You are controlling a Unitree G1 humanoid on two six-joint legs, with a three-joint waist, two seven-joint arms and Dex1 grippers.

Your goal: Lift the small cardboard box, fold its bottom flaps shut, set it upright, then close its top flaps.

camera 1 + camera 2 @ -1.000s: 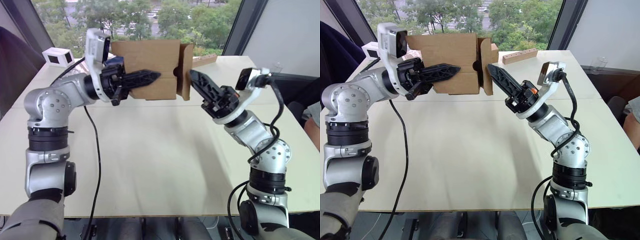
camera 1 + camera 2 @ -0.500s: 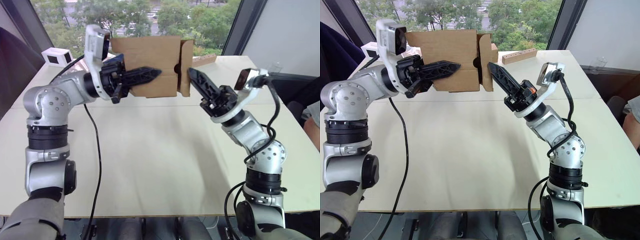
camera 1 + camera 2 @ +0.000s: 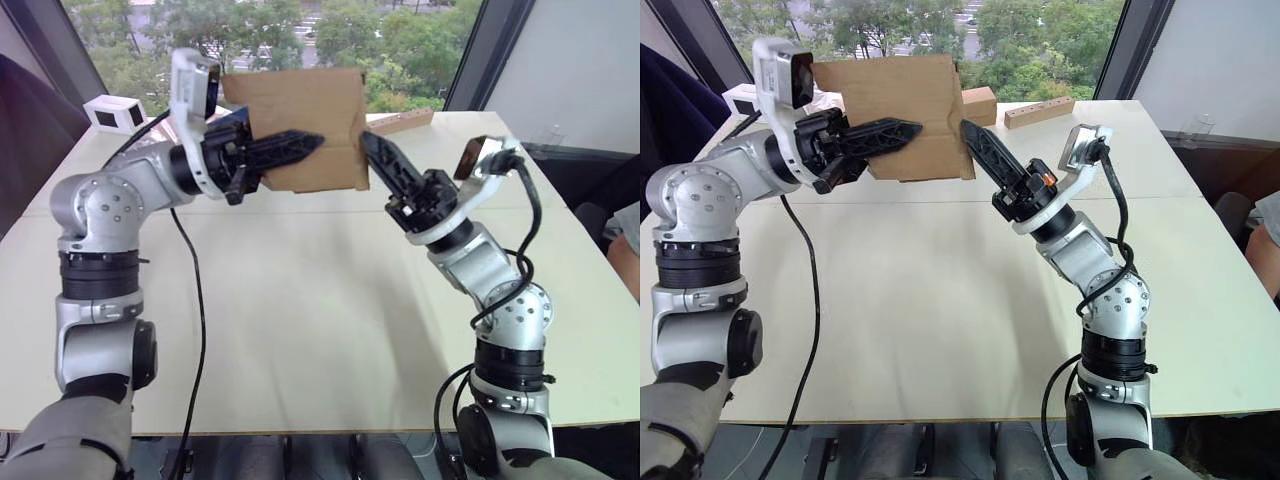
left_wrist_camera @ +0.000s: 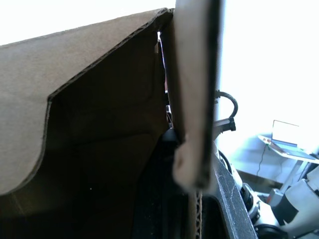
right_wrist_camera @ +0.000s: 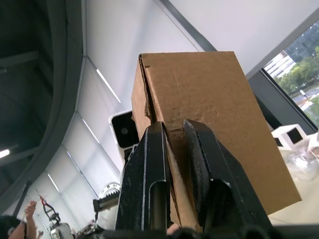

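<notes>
The small cardboard box (image 3: 300,110) hangs in the air above the far side of the table, one open end facing left. My left gripper (image 3: 315,140) is shut on its front wall, one finger across the outside face and the other inside, as the left wrist view shows along the wall edge (image 4: 194,99). My right gripper (image 3: 366,138) is shut, its tips pressed against the box's right end, where the flaps now lie folded in. In the right wrist view the fingertips (image 5: 199,132) touch the box's end edge (image 5: 149,99).
A long thin wooden bar (image 3: 1038,111) and a smaller brown box (image 3: 978,98) lie on the far side of the table (image 3: 300,300). A white cube (image 3: 115,113) sits at the far left. A person's arm (image 3: 627,240) shows at the right edge.
My right gripper moved left into the box's right end, and the flap that stuck out there has folded flat. The left gripper kept its hold, tilting the box slightly.
</notes>
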